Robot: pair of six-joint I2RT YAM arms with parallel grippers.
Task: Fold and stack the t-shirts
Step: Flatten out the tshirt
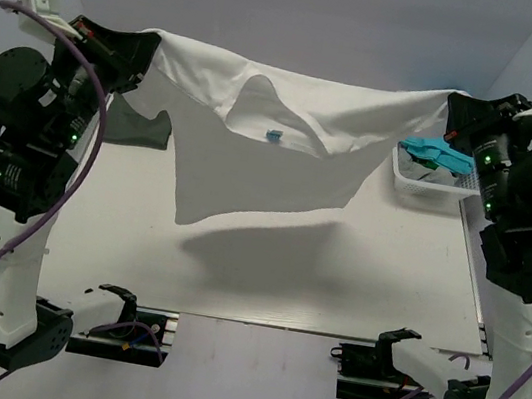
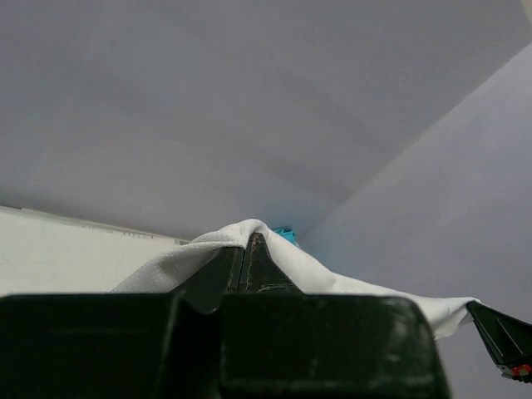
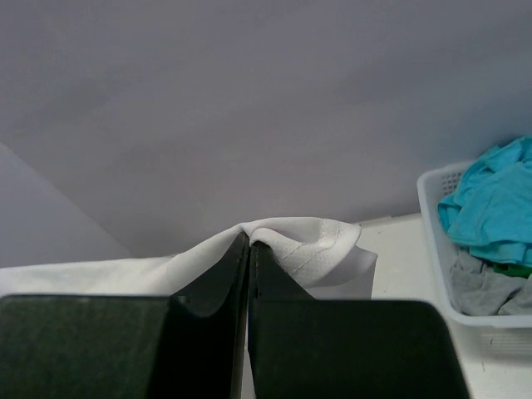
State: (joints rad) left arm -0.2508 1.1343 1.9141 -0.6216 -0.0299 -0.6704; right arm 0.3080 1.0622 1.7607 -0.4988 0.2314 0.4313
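A white t-shirt (image 1: 264, 149) with a small blue neck label (image 1: 273, 136) hangs stretched in the air across the back of the table. My left gripper (image 1: 150, 39) is shut on its left end and my right gripper (image 1: 454, 100) is shut on its right end. Seen from the left wrist, white cloth (image 2: 324, 270) drapes over the closed left gripper (image 2: 246, 243). The right wrist view has the right gripper (image 3: 250, 241) pinching bunched cloth (image 3: 312, 249). A dark olive-green t-shirt (image 1: 141, 126) lies on the table at the left, partly behind the left arm.
A white basket (image 1: 430, 188) holding turquoise cloth (image 1: 437, 154) stands at the table's right back; in the right wrist view the basket (image 3: 434, 241) also holds grey and green cloth. The hanging shirt casts a shadow on the white table (image 1: 263, 280).
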